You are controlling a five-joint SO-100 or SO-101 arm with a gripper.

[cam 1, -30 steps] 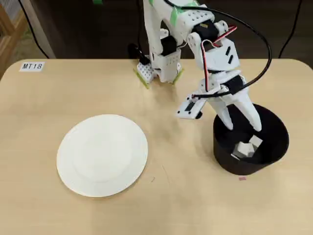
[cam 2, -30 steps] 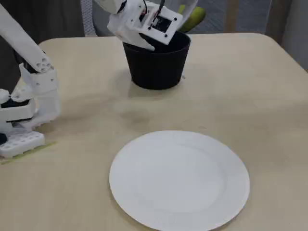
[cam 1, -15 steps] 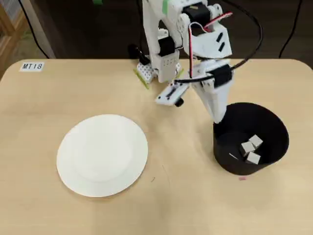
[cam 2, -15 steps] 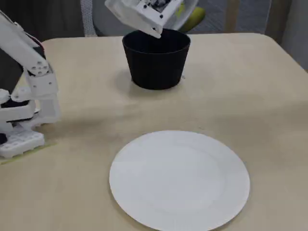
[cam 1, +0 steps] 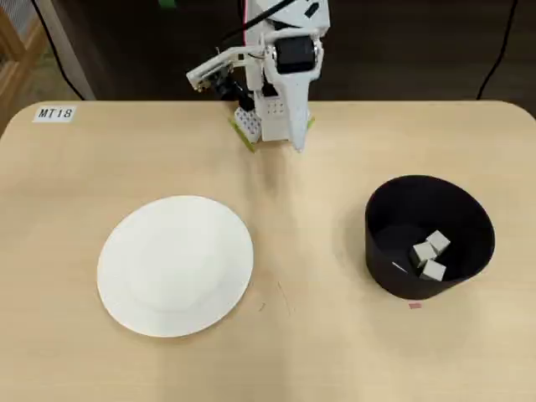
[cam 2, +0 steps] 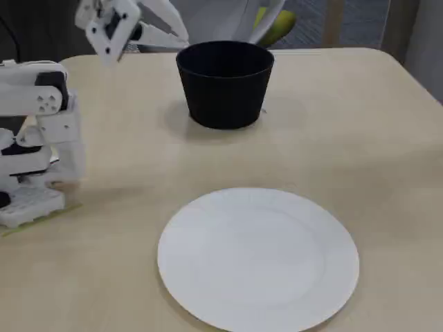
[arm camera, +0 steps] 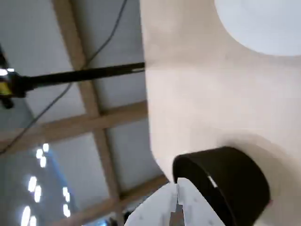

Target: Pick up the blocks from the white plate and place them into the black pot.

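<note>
Blocks (cam 1: 428, 256) lie at the bottom of the pot (cam 1: 429, 236), three pale cubes touching or nearly so, and we take the pot as our landmark. Going by size: the table (cam 1: 335, 352) carries everything; the plate (cam 1: 175, 265) sits well to the left of the pot in the overhead view and shows nothing on it; the arm is folded back at its base, up and to the left of the pot by the table's far edge; last come the cubes inside the pot.

We see the gripper (cam 1: 296, 142) pointing down beside the base, its fingers drawn together to a narrow tip and holding nothing. In the wrist view the pot lies just past the fingertips (arm camera: 188, 197).

The relation that counts: the blocks are down and to the right of the gripper, already in the pot, while the plate is about as far away on the other side. With the plate bare, we judge the task finished.

A second ago the gripper hung inside the pot's rim with fingers spread; half a second ago it had lifted clear, and it has since pulled back to the base.
</note>
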